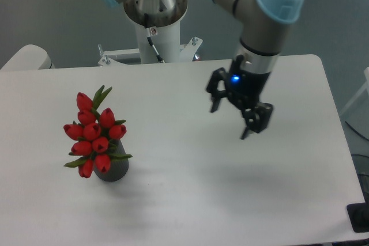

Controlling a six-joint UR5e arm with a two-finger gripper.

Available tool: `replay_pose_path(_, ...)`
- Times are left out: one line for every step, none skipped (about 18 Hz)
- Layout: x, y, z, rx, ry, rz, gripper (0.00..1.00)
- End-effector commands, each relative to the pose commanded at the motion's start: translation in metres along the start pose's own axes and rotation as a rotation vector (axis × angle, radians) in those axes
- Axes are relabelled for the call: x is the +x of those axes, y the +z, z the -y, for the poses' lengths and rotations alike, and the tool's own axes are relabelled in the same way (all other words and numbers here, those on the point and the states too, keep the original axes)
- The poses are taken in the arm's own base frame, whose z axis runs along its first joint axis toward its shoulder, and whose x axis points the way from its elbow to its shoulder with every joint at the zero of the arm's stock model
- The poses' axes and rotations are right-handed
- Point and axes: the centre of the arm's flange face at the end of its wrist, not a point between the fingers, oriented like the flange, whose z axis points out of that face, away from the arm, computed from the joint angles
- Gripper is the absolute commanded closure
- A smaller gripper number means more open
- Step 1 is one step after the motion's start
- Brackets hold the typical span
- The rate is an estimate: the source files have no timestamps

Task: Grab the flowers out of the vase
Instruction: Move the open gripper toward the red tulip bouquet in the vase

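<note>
gripper (230, 121) spread wide above table, empty, flowers (94, 135) in vase (115, 170) well apart, leftward

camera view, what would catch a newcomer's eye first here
The bunch of red tulips stands out most, sitting in a small dark grey vase at the left of the white table. Next is the robot arm's black gripper, open and empty, hanging above the table to the right of centre, well apart from the flowers.
</note>
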Motion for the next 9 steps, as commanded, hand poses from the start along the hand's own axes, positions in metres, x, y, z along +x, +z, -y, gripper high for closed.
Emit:
replay_pose_path(0.009, 0.003, -0.006, 0.026, -0.013, -0.007, 0.0)
replay_pose_path(0.017, 0.009, -0.01, 0.058, -0.025, -0.021, 0.0)
replay_pose_path(0.023, 0.013, -0.011, 0.092, -0.044, -0.038, 0.0)
replay_pose_path(0.029, 0.019, -0.013, 0.131, -0.072, -0.059, 0.0)
replay_pose_path(0.035, 0.027, -0.016, 0.182, -0.106, -0.086, 0.0)
replay_pose_path(0.038, 0.031, -0.019, 0.244, -0.126, -0.1, 0.0)
replay_pose_path(0.038, 0.03, -0.018, 0.308, -0.138, -0.107, 0.0)
replay_pose_path(0.041, 0.034, -0.018, 0.352, -0.156, -0.125, 0.0)
replay_pose_path(0.046, 0.04, -0.018, 0.38, -0.159, -0.136, 0.0)
